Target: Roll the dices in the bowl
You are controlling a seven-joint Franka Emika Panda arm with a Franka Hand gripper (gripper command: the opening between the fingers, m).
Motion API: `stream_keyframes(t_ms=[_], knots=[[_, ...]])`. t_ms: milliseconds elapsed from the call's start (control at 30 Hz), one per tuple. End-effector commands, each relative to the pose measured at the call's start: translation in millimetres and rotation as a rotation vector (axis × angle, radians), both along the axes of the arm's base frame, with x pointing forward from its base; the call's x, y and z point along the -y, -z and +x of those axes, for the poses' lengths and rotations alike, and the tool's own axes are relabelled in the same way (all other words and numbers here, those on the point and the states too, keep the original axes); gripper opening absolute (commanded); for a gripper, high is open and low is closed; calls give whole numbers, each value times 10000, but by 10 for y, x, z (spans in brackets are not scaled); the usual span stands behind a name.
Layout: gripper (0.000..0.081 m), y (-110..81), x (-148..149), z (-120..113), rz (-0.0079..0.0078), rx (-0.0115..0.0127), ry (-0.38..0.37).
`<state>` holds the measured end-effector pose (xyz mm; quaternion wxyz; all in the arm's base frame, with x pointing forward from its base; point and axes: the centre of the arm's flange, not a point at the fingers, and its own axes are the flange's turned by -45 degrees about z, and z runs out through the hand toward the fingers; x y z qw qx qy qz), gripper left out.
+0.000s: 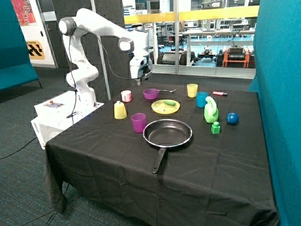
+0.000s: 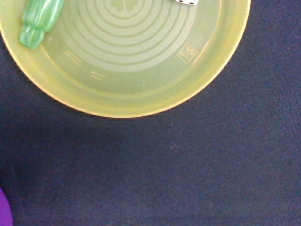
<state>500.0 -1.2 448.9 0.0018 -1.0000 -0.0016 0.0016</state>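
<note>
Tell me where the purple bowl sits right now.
In the outside view, the bowl sits near the table's far edge, below the raised gripper, between the white-and-pink cup and the yellow plate.

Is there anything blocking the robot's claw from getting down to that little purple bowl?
Nothing visible does. The gripper hangs in open air above the table's far edge, and the purple bowl sits just beside and below it. The nearest things, a small white and pink cup and the yellow plate, stand off to the sides.
</note>
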Motion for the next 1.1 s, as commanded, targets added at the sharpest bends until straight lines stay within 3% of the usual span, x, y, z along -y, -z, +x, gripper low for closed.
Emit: stream_keyframes(t_ms=[0,67,100,133,167,233,1067], knots=[[808,-11,-12,0,-32,38,-3034],[808,-6,104,-50,-31,38,-3327],[437,-3,132,-63,-31,38,-3353],[219,1,157,-76,-31,38,-3377],[109,6,179,-88,-31,38,-3407],[27,20,224,-117,-31,38,-3453],[0,163,780,-572,-31,38,-3160]])
